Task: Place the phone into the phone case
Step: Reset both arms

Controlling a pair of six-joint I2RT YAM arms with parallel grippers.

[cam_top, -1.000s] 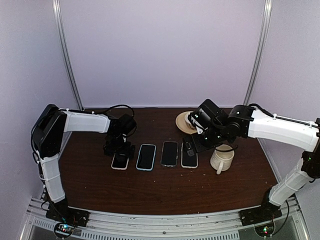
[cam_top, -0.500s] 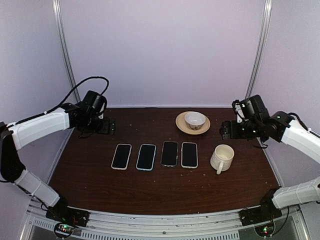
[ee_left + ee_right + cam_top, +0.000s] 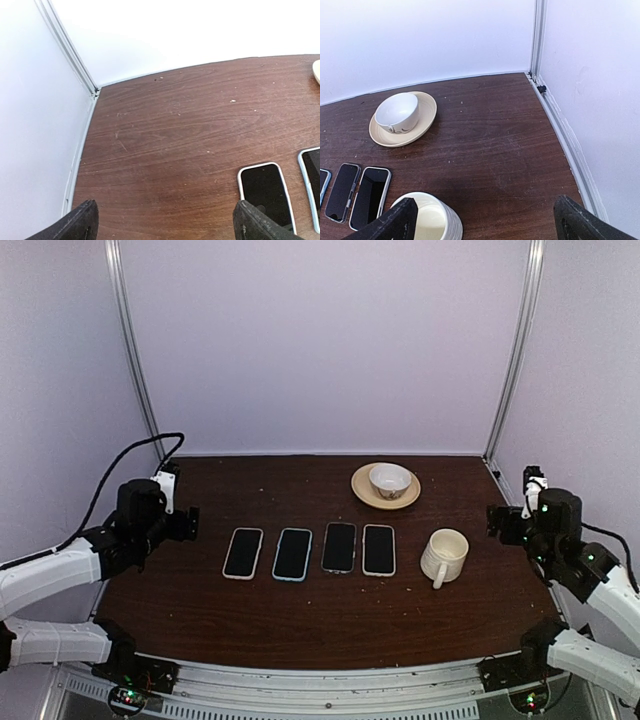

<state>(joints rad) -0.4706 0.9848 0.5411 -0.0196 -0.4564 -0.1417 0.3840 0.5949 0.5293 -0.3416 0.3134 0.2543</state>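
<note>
Both arms are swinging back from the row, out to the sides. From above, we are seeing four phones (image 3: 339, 547) lying side by side on the table (image 3: 300, 625), screens up, long axes running near to far. The left gripper (image 3: 186, 523) and right gripper (image 3: 497, 522) are hovering well apart from them. On the left wrist, the fingers (image 3: 80, 224) are gaping wide and gripping nothing. On the right wrist, the fingers (image 3: 395, 222) are doing likewise.
</note>
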